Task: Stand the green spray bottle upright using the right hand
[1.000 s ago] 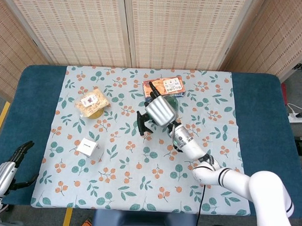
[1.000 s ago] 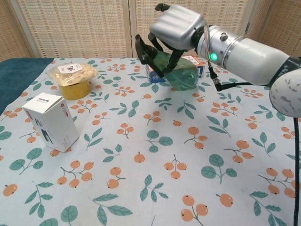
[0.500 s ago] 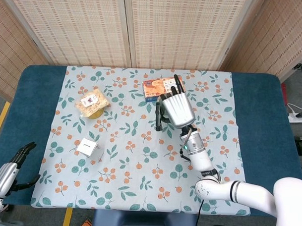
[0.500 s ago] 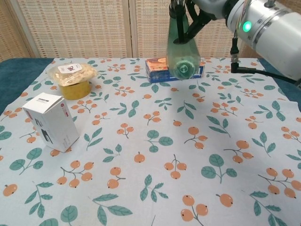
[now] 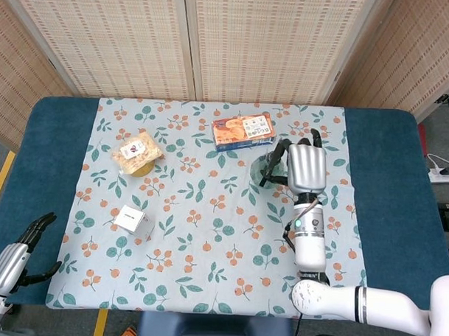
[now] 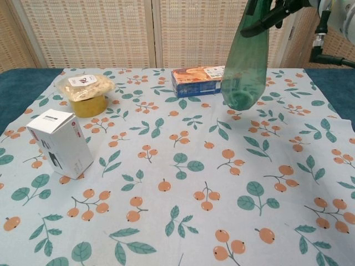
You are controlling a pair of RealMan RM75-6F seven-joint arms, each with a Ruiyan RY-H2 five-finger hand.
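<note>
The green spray bottle (image 6: 246,58) is translucent and hangs base-down, nearly upright with a slight tilt, its base just over the flowered cloth at the back right. My right hand (image 6: 273,8) grips its top at the upper edge of the chest view. From the head view the right hand (image 5: 306,166) covers most of the bottle (image 5: 262,169), which peeks out on its left. My left hand (image 5: 16,251) hangs off the table's near left corner, fingers apart, holding nothing.
An orange snack box (image 6: 198,80) lies just left of the bottle at the back. A yellow cup with a wrapped lid (image 6: 85,93) stands at the back left. A white carton (image 6: 60,142) stands near the left front. The cloth (image 6: 183,210) covers the table.
The right hand has swung the bottle from lying sideways to nearly upright and carried it to the right, past the orange box. The left hand has barely moved.
</note>
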